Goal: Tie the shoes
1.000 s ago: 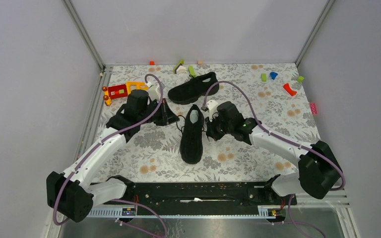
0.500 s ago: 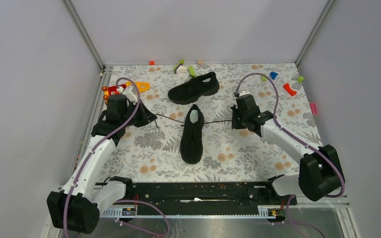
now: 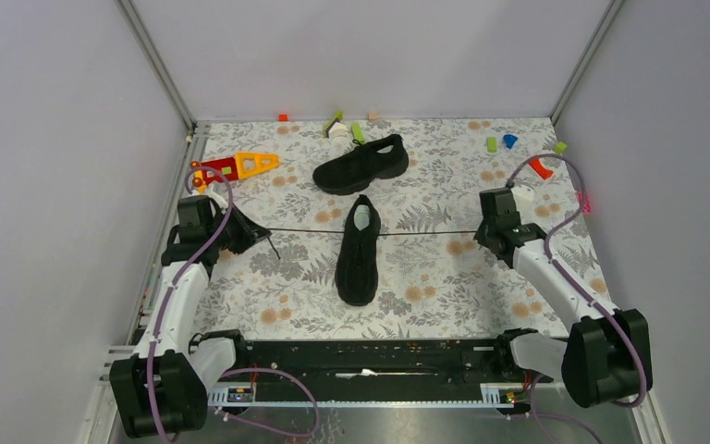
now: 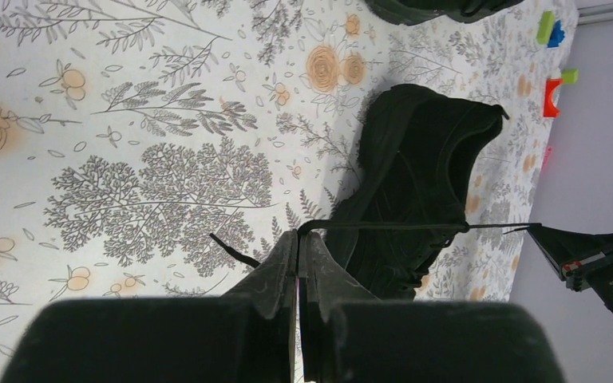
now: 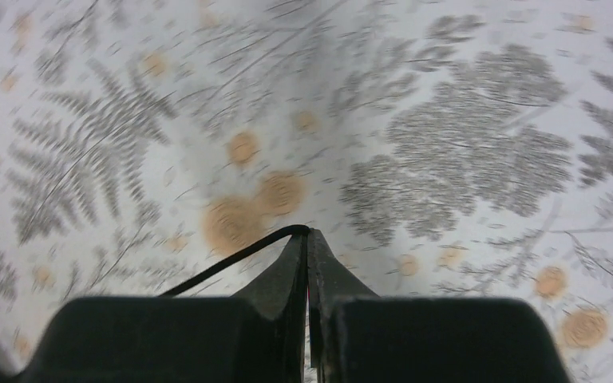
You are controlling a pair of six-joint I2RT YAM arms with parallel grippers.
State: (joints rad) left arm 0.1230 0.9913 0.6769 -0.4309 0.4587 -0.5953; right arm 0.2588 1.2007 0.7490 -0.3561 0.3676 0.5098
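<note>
Top external view: the left gripper (image 3: 261, 231) and the right gripper (image 3: 481, 231) sit well apart. Each is pressed together on one end of a thin black lace (image 3: 305, 230) that runs taut in a straight line between them. Midway between the two grippers the lace meets the near sneaker (image 3: 358, 252), all black, with its toe toward the arm bases. The second sneaker (image 3: 362, 164) lies just beyond it, farther from both grippers.

Left wrist view: the fingers (image 4: 279, 267) pinch the lace (image 4: 383, 227), and its loose tip sticks out beside them. The near sneaker (image 4: 415, 167) lies ahead of the fingertips, with the right gripper (image 4: 551, 239) past it.

Right wrist view, blurred: the fingers (image 5: 331, 275) pinch the lace (image 5: 231, 259), which trails off to one side over the flowered tablecloth (image 5: 447, 159).
</note>
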